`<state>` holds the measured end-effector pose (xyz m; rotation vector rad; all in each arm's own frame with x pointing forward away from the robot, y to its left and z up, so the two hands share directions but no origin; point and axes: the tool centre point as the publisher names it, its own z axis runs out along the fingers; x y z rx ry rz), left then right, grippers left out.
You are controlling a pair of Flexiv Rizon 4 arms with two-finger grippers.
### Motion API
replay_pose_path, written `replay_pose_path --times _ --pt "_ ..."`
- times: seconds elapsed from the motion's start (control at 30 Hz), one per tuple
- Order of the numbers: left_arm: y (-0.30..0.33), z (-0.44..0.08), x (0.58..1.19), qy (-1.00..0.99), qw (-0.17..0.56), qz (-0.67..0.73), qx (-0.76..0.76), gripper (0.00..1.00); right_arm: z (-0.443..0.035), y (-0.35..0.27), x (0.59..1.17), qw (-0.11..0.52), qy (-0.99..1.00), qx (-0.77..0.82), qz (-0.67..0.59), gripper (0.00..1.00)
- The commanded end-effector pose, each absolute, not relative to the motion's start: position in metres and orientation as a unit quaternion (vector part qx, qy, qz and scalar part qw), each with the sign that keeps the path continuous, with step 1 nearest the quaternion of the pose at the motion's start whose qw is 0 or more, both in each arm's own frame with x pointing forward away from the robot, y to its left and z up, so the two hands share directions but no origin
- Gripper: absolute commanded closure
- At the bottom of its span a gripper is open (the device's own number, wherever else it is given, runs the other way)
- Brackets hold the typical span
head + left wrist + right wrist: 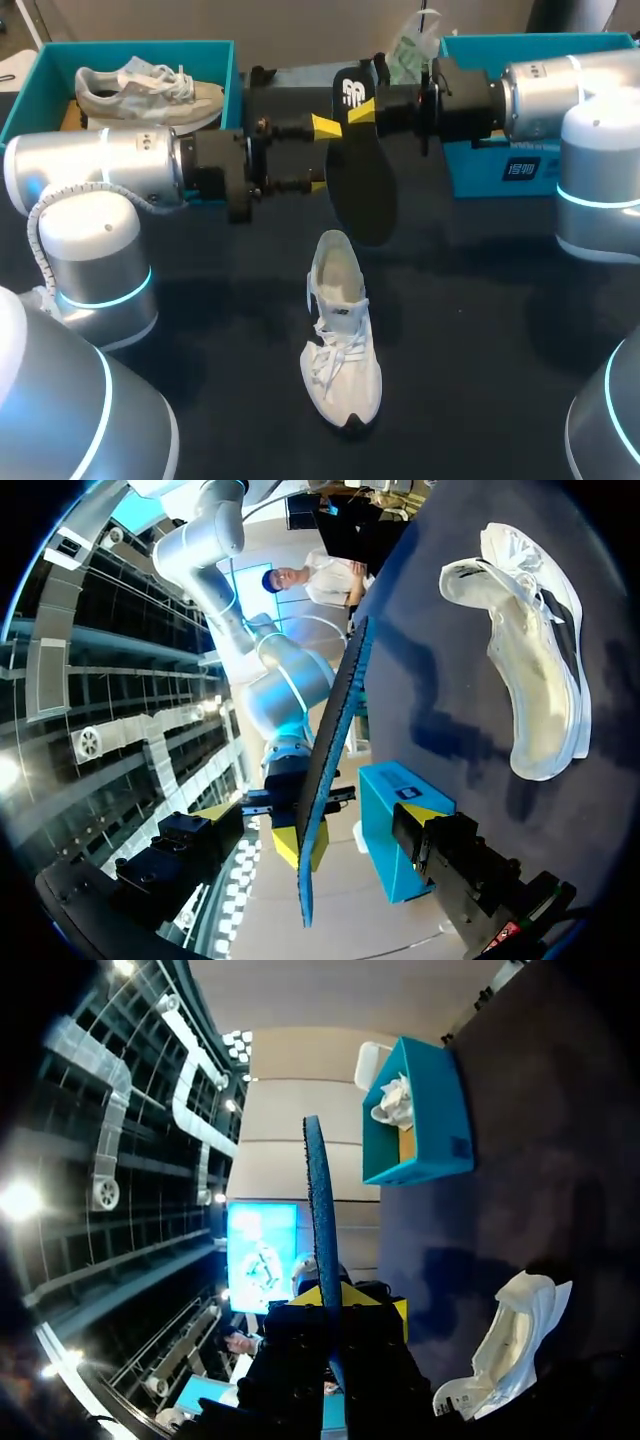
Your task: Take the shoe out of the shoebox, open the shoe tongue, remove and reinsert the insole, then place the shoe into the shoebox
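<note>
A black insole (358, 170) hangs edge-down above the table, and my right gripper (360, 110) is shut on its upper end. My left gripper (322, 156) stands open at the insole's left edge, one yellow tip above the other. In the left wrist view the insole (335, 740) runs edge-on between my own wide-open fingers (200, 845), apparently untouched by them. In the right wrist view the insole (318, 1210) rises from between the yellow tips of my right gripper (335, 1305). The white shoe (340, 335) lies on the table below, toe toward the front edge, tongue pulled open.
A teal shoebox (215, 60) at the back left holds a second light shoe (150, 88). Another teal box (520, 165) at the back right has a crumpled plastic bag beside it. Both arm bases (95, 270) flank the dark table.
</note>
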<state>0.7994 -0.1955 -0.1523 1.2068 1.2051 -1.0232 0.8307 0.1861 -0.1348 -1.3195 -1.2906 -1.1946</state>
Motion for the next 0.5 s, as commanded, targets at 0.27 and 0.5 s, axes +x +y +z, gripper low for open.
replay_pose_path --times 0.27,0.5 --pt "-0.202 -0.156 0.799 0.508 0.544 -0.439 0.504 0.00 -0.134 0.187 0.827 0.449 -0.521 -0.540 -0.486 1.00" --pt "-0.211 -0.151 0.795 0.507 0.545 -0.440 0.502 0.00 -0.134 0.187 0.827 0.449 -0.521 -0.540 -0.486 1.00"
